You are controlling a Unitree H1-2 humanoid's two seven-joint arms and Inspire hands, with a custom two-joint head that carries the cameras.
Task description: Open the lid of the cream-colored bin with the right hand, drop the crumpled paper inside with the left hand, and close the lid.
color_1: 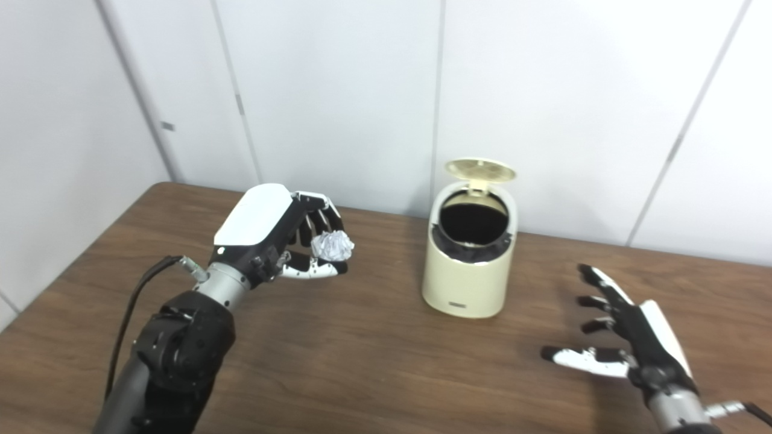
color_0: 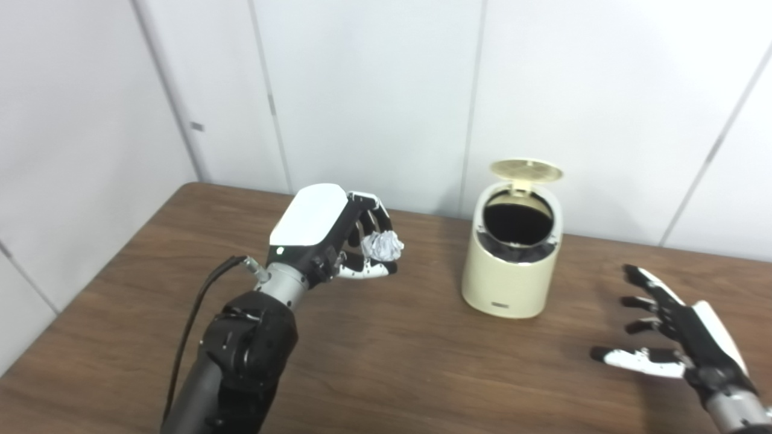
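The dark left arm (color_0: 235,361) rises from the lower left of the frame, its left hand (color_0: 338,235) curled around the crumpled paper (color_0: 382,246) above the brown bench (color_0: 386,361). At lower right, the right hand (color_0: 675,343) hovers with fingers spread wide, holding nothing. The cream-colored bin (color_0: 511,265) stands right of centre near the bench's far edge, lid (color_0: 526,170) tipped up, bare wood on either side between it and both hands.
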